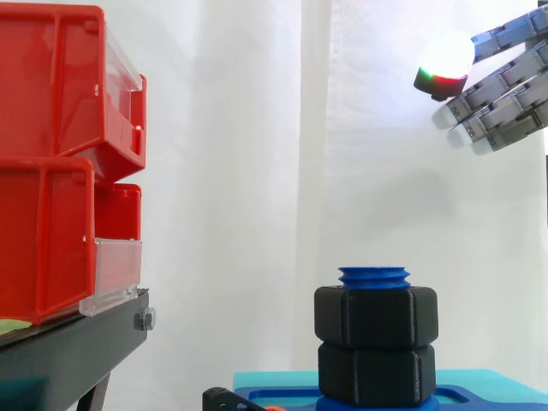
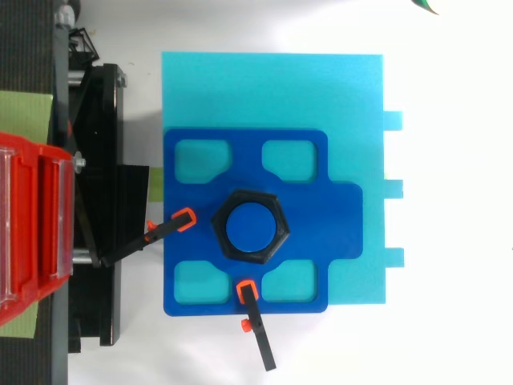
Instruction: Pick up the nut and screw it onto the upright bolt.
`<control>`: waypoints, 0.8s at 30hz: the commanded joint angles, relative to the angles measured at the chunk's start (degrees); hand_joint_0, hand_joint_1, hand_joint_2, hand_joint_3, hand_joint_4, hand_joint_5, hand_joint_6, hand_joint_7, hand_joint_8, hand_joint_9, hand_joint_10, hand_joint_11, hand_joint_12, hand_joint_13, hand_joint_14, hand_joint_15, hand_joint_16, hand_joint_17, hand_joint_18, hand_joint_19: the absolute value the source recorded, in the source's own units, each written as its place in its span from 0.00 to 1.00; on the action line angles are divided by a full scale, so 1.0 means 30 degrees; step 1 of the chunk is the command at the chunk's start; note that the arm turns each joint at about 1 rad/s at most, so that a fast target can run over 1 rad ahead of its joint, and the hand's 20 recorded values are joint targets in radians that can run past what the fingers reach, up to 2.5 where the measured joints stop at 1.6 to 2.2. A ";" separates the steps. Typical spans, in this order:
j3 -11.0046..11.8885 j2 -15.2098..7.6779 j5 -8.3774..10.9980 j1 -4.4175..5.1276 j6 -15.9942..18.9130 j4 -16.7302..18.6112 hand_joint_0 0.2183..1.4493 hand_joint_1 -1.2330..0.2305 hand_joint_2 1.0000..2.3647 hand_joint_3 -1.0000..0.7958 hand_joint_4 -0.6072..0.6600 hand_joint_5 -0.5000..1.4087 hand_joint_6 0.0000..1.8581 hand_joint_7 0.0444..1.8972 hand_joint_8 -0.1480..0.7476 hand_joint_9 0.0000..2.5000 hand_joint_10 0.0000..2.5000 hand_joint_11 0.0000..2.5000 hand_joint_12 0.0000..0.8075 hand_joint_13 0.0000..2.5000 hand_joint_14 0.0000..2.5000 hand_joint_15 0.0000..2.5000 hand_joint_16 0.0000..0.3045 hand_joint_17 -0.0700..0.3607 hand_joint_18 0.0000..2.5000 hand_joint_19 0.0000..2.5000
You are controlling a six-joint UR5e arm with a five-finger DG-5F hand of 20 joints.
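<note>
Presently, robot hand [image 1: 505,81]: held open, fingers nearly straight, nothing gripped; it hangs high at the right, well apart from the bolt.
Pad [image 1: 445,58]: a glowing fingertip is pointed left, towards the space above the bolt.
Bolt [image 1: 374,276]: upright on the plate [image 2: 337,216]; only a few threads are left showing at its top.
Top nut [image 1: 376,315]: already seated on the bolt, touching the lower nut [image 1: 376,373]; it is taken to be the task's nut.
Step in hand: judged as finishing or checking the screwing, since little thread is left to be run.
How it is done well: the top nut should be approached from straight above, gripped on opposite flats, kept level and turned in short strokes. Turning should be stopped once it binds against the lower nut, so the plate is not dragged against the clamps [image 2: 172,225].
Bins [image 1: 51,94]: two red ones are stacked on the stand [image 1: 73,342] at the left; their contents cannot be made out.
Pockets [image 2: 202,160]: four are cut in the plate round the bolt; only the base [image 2: 272,88] is seen through them.
</note>
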 commanded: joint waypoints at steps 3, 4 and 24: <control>0.0003 0.0000 0.0000 0.0000 0.0000 0.0000 0.22 0.51 0.00 0.28 0.54 0.14 0.27 0.33 0.39 0.06 0.00 0.00 0.44 0.00 0.00 0.00 0.17 0.43 0.00 0.00; -0.0027 0.0000 0.0000 0.0000 0.0000 0.0000 0.22 0.51 0.00 0.28 0.54 0.14 0.27 0.33 0.39 0.05 0.00 0.00 0.44 0.00 0.00 0.00 0.17 0.43 0.00 0.00; -0.0027 0.0000 0.0000 0.0000 0.0000 0.0000 0.22 0.53 0.00 0.28 0.55 0.14 0.27 0.35 0.37 0.00 0.00 0.00 0.43 0.00 0.00 0.00 0.17 0.44 0.00 0.00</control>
